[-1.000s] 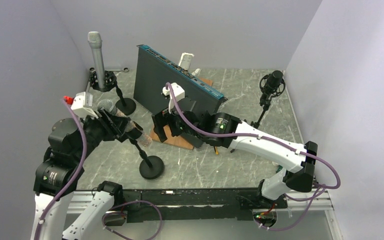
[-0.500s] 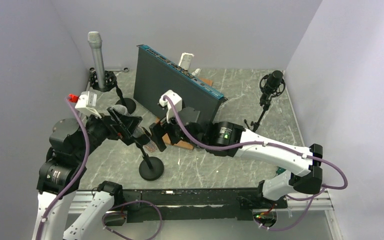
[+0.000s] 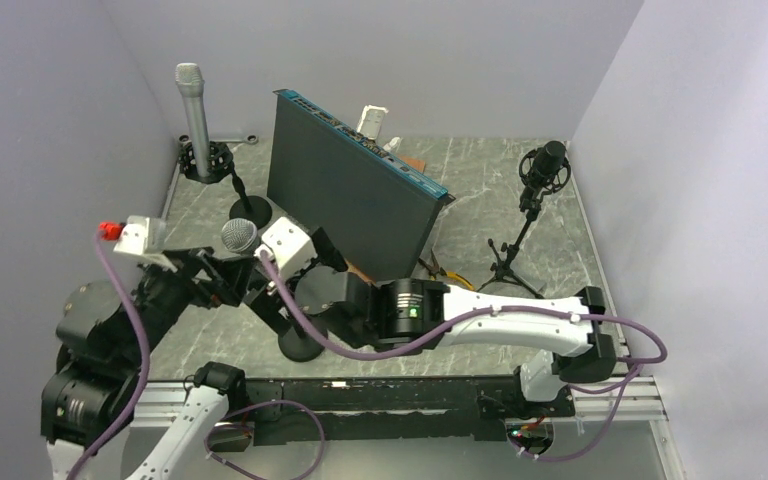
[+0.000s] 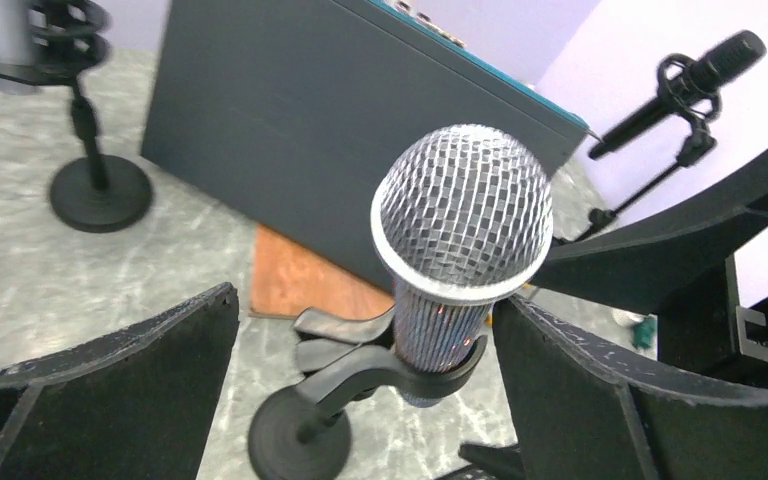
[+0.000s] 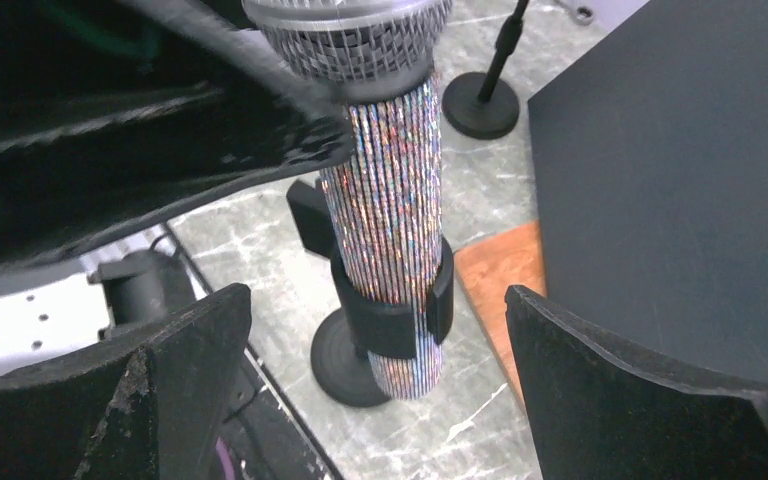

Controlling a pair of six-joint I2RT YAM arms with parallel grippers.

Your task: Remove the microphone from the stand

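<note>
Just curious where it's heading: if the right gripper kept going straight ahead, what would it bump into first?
Most likely the glittery mesh-headed microphone in its black stand clip. It sits centred ahead of the open right gripper, though depth is hard to judge.

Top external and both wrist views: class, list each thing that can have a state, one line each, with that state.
glitter microphone, head up, not yet removed
stand clip, wrapped round the microphone's body
left gripper, open, jaws flanking the microphone's head
right gripper, open, jaws flanking the microphone's body
grey microphone, upright in its mount
black microphone, mounted on a tripod stand
rack unit, standing on its long edge
</note>
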